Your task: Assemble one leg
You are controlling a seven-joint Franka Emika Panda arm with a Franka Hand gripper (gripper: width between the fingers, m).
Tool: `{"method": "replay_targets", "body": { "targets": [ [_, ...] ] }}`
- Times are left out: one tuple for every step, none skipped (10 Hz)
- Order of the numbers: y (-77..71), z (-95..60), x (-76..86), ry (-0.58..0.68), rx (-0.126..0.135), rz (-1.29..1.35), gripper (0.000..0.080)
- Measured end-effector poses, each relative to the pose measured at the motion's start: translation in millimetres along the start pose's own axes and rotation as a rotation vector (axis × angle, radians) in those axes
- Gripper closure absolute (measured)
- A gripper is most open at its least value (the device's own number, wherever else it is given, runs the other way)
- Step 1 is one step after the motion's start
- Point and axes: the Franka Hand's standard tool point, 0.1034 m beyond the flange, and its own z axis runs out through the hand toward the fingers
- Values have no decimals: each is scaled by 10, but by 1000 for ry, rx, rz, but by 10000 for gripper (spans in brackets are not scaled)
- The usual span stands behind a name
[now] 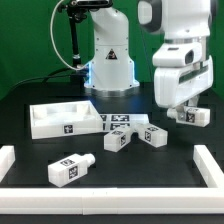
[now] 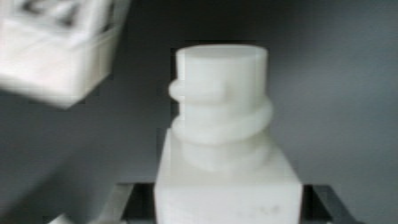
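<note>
My gripper [image 1: 183, 109] is pinching the leg [image 1: 190, 117], jaws closed on its sides. The leg sits up off the table [image 1: 150, 185], on the exterior view's right, tags facing the camera. In the wrist view the same leg [image 2: 222, 160] fills the middle. Its square body is nearest the camera and its narrower round peg end [image 2: 221, 72] points away toward the dark table. The fingers are barely visible there, just dark edges either side of the body.

Three other legs lie loose on the table. One [image 1: 70, 170] is alone toward the exterior view's left, well apart from the rest. Two [image 1: 117, 140] [image 1: 153, 135] are near each other in the middle. The big flat white panel [image 1: 62, 120] lies left of those, and a corner [image 2: 54, 45] of one of those legs is blurry in the wrist view. A white rail [image 1: 207, 165] borders the table.
</note>
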Motion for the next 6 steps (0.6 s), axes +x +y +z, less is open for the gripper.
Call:
{"method": "replay_targets", "body": {
  "targets": [
    [-16,54,-10,-6,8,1,515],
    [-16,69,-5,-8,10,1,515],
    [-15,69,-7,-8,10,1,515],
    [-14,70,-9,-8,10,1,515],
    [-14,71,-9,-8,10,1,418],
    [-3,67,-16,-10,10,2,283]
  ]
}}
